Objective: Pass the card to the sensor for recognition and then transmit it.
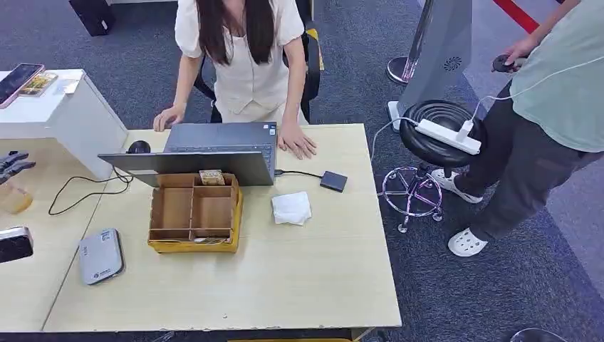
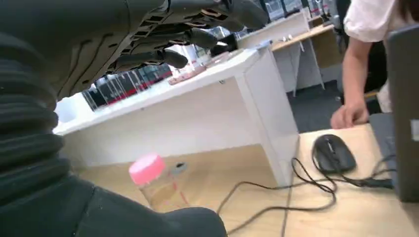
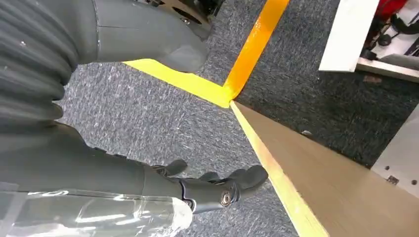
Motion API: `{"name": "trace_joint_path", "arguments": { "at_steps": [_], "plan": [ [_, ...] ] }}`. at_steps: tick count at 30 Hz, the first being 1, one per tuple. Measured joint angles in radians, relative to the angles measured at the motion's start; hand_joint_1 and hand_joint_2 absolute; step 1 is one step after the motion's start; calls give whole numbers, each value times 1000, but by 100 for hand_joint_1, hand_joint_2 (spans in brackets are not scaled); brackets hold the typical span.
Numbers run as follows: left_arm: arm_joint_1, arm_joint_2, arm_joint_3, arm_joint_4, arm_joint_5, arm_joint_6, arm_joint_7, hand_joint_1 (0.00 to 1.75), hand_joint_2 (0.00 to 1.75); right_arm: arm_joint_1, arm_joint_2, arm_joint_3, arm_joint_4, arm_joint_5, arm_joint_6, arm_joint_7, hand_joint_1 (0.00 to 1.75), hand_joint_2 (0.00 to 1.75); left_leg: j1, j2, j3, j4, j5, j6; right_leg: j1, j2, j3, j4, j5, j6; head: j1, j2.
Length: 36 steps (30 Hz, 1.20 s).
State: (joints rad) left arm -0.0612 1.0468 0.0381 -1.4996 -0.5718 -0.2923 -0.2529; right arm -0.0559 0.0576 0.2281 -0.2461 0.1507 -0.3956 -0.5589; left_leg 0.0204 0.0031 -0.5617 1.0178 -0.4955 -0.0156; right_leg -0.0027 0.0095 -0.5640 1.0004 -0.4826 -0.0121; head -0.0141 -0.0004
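The wooden table (image 1: 320,278) carries an open laptop (image 1: 206,153), and a person (image 1: 242,57) sits behind it with both hands near it. In front of the laptop stands the wooden organizer box (image 1: 194,211); the card (image 1: 211,177) is probably the small item in its back compartment, though I cannot be sure. The grey sensor (image 1: 100,256) lies near the box, on its left.

The left hand (image 1: 13,164) hovers at the far left, fingers spread, holding nothing. The right hand (image 3: 217,190) hangs over the carpet, fingers loosely curled, empty.

I think the reach to the card comes first: approach from above, because the laptop screen stands just behind that compartment. The black cable (image 1: 82,192) and the white cloth (image 1: 291,208) lie beside the route.
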Motion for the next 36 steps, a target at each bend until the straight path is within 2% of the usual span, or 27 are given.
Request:
{"name": "trace_joint_path", "arguments": {
  "at_steps": [5, 13, 20, 25, 29, 36],
  "plan": [
    [65, 37, 3, -55, 80, -43, 18, 0, 175, 0, 0, -6, 0, 11, 0, 2, 0, 175, 0, 0, 0, 0, 0, 0, 0, 0, 0, 0, 0, 0, 0, 0],
    [118, 64, 10, -91, 97, -56, 28, 0, 175, 0, 0, -6, 0, 18, 0, 4, 0, 175, 0, 0, 0, 0, 0, 0, 0, 0, 0, 0, 0, 0, 0, 0],
    [245, 90, 45, -144, 109, -63, 52, 0, 175, 0, 0, -9, 0, 33, 1, 9, 0, 175, 0, 0, 0, 0, 0, 0, 0, 0, 0, 0, 0, 0, 0, 0],
    [318, 91, 74, -182, 111, -63, 56, 0, 175, 0, 0, -9, 0, 40, 1, 11, 0, 175, 0, 0, -1, 0, 0, 0, 0, -1, 0, 0, 0, 0, 0, 0],
    [340, 91, 90, -195, 111, -63, 56, 0, 175, 0, 0, -9, 0, 41, 1, 11, 0, 175, 0, -1, -1, 0, 0, 0, 0, -1, 0, 0, 0, 0, 0, 0],
    [407, 82, 93, -237, 104, -46, 56, 0, 175, -1, 0, -15, 0, 53, 1, 22, 0, 175, 0, -1, -1, 0, 0, 0, 0, -1, 1, 0, 0, 0, 0, 0]
  ]
}}
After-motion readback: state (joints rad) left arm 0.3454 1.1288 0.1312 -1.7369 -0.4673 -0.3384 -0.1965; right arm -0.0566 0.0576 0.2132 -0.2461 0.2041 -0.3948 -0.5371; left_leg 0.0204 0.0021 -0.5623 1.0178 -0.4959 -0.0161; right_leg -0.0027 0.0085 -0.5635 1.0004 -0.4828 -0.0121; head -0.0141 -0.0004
